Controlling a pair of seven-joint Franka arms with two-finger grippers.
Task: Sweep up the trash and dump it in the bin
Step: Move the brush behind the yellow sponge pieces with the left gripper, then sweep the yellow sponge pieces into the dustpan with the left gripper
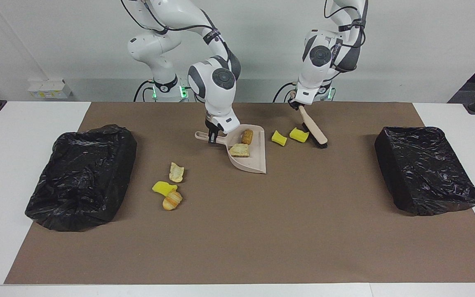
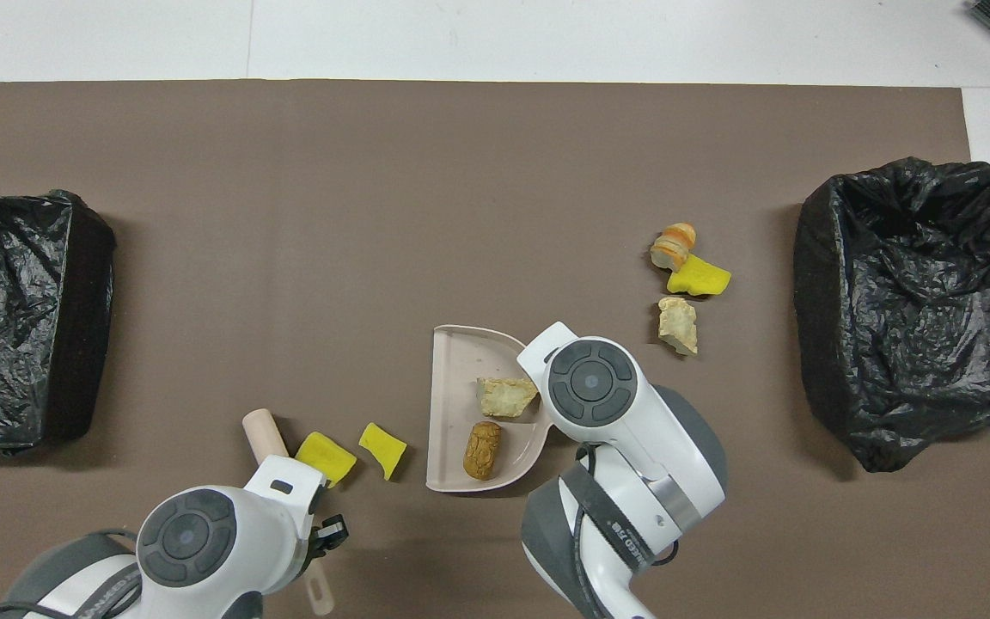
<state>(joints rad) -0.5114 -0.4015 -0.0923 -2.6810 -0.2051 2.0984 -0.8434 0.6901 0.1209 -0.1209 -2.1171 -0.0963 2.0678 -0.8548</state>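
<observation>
My right gripper (image 1: 212,137) is shut on the handle of the beige dustpan (image 1: 255,161), which rests on the brown mat. In the pan lie a brown lump (image 1: 247,136) and a tan bread piece (image 1: 239,150). My left gripper (image 1: 297,104) is shut on the beige brush (image 1: 313,130), whose black bristles touch the mat. Two yellow scraps (image 1: 279,138) (image 1: 298,135) lie between the brush and the pan's open side. A cream lump (image 1: 176,172), a yellow scrap (image 1: 164,188) and a striped bun (image 1: 172,200) lie farther from the robots, toward the right arm's end.
A black bag-lined bin (image 1: 118,173) stands at the right arm's end of the mat, close to the three loose scraps. A second one (image 1: 390,161) stands at the left arm's end. White table borders the mat (image 1: 237,247).
</observation>
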